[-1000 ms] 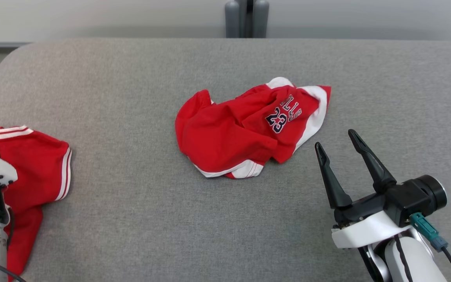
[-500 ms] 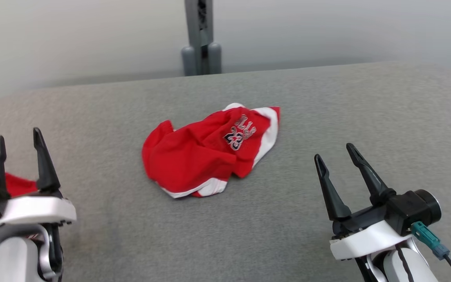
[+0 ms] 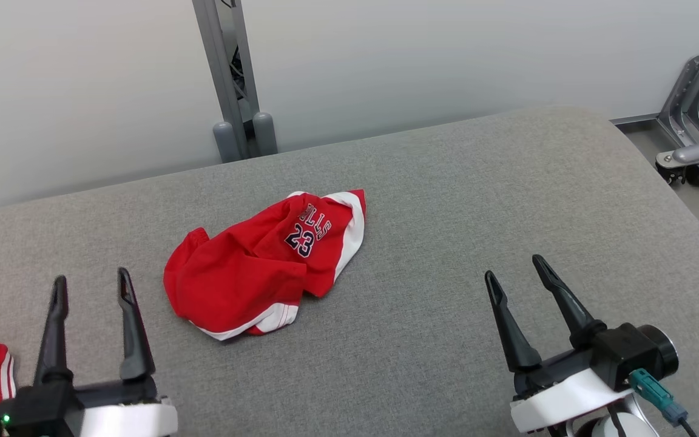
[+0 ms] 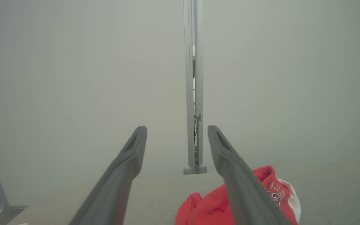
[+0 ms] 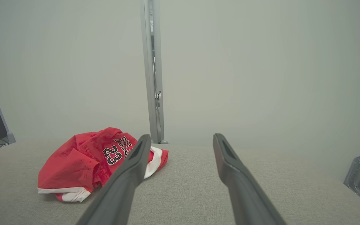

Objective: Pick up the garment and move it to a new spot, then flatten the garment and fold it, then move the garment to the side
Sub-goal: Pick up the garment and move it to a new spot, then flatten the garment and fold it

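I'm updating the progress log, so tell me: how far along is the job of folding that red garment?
Done: nothing that shows; the red garment lies crumpled on the grey table. In hand: nothing; the left gripper and right gripper are both open and empty, apart from the garment. Left: pick it up, move it, flatten it, fold it, set it aside.

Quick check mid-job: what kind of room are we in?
Probably a lab or test room, not a home: a bare pale wall, a metal post behind the grey cloth-covered table, and a metal stand on wheels at the right. The crumpled red jersey lies on that table.
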Robot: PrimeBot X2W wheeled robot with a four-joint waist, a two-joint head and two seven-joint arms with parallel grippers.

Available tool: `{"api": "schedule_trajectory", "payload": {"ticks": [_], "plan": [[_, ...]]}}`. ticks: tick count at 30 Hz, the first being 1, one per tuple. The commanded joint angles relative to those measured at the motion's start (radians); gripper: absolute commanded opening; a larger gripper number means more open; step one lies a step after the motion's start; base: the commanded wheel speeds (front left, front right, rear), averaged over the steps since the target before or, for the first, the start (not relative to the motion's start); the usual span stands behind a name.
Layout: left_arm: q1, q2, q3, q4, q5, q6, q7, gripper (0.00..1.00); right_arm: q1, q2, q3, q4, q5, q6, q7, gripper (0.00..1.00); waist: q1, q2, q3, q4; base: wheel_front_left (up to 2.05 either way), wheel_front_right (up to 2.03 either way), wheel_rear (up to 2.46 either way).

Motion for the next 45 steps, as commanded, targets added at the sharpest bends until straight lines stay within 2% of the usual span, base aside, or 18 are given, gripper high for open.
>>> {"api": "schedule_trajectory", "payload": {"ticks": [1,6,10,19,30,35,39,43,45], "plan": [[0.023,-0.002,-0.008,-0.001,0.013,0.009,-0.003,1.00,0.013,-0.004,0.003,0.001,-0.007,0.000,-0.002,1.00,0.0000,-0.0001,-0.009,-0.005,0.00,0.00,0.00],[0.087,-0.016,-0.049,0.022,0.042,0.016,-0.002,1.00,0.047,-0.004,0.016,0.002,-0.001,0.000,-0.001,1.00,0.0000,-0.0001,-0.017,-0.003,0.00,0.00,0.00],[0.092,-0.020,-0.073,0.069,0.043,-0.002,-0.002,1.00,0.059,-0.004,0.034,0.011,-0.028,0.000,-0.002,1.00,0.0000,-0.0001,-0.018,0.007,0.00,0.00,0.00],[0.074,-0.026,-0.070,0.139,0.035,-0.019,-0.002,1.00,0.048,-0.004,0.045,0.014,-0.017,0.000,-0.002,1.00,0.0000,-0.0001,-0.020,0.018,0.00,0.00,0.00],[0.064,-0.028,-0.085,0.155,0.026,-0.014,-0.002,1.00,0.044,-0.004,0.062,0.038,-0.026,0.000,-0.002,1.00,0.0000,-0.0001,-0.017,0.032,0.00,0.00,0.00],[0.050,-0.028,-0.094,0.156,0.019,-0.004,-0.002,1.00,-0.006,-0.004,0.141,0.147,0.012,0.000,-0.002,1.00,0.0000,-0.0001,-0.012,0.057,0.00,0.00,0.00],[0.043,-0.028,-0.100,0.125,0.033,-0.003,-0.002,1.00,-0.078,-0.005,0.237,0.306,0.140,0.000,-0.002,1.00,0.0000,-0.0001,-0.002,0.089,0.00,0.00,0.00],[0.037,-0.028,-0.111,0.108,0.041,-0.020,-0.002,1.00,-0.166,-0.005,0.327,0.464,0.266,0.000,-0.001,1.00,0.0000,-0.0001,0.015,0.135,0.00,0.00,0.00],[0.028,-0.028,-0.115,0.102,0.041,-0.027,-0.002,1.00,-0.224,-0.004,0.360,0.507,0.324,0.000,-0.002,1.00,0.0000,-0.0001,0.030,0.159,0.00,0.00,0.00]]}}
